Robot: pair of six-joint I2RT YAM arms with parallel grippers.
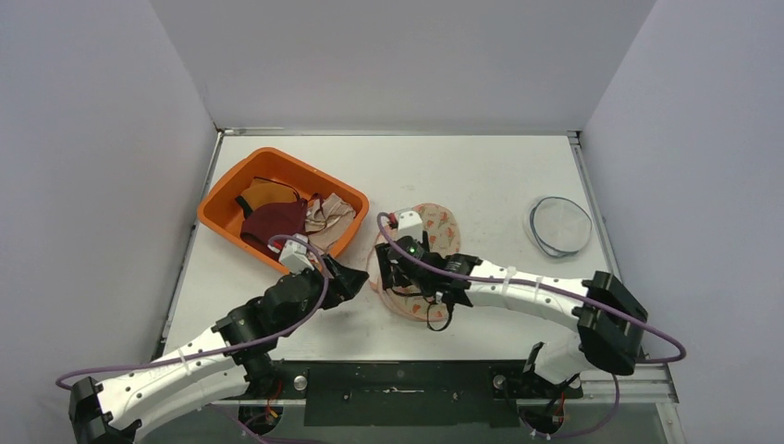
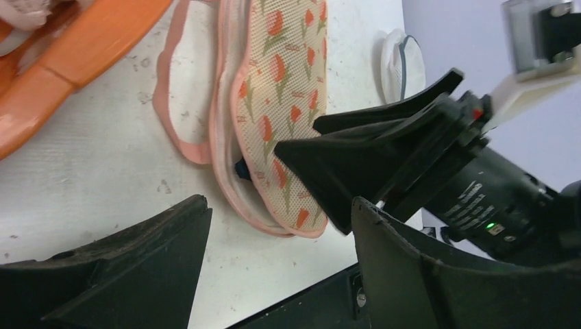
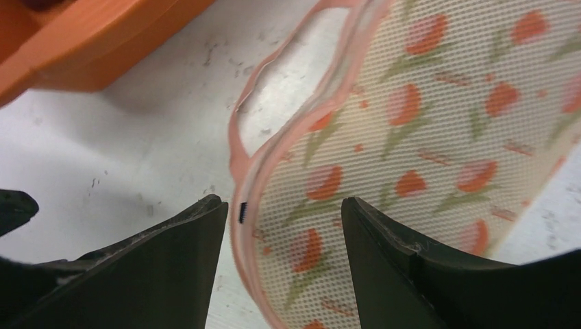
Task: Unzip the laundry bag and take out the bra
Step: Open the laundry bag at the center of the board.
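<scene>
Just right of the orange plastic bin [image 1: 220, 196], the round pink-trimmed mesh laundry bag with the tulip print [image 1: 442, 227] lies flat on the white table [image 1: 462, 176]. Its trim gapes a bit on the bin side, and I can't tell if the bra's inside. The right gripper [image 1: 399, 274] is over that edge, fingers open well above the pink rim, not pinching. The left gripper [image 1: 356, 277] is between bin and bag, wide apart too, holding nothing. The bin holds mustard, maroon and beige garments [image 1: 277, 215].
</scene>
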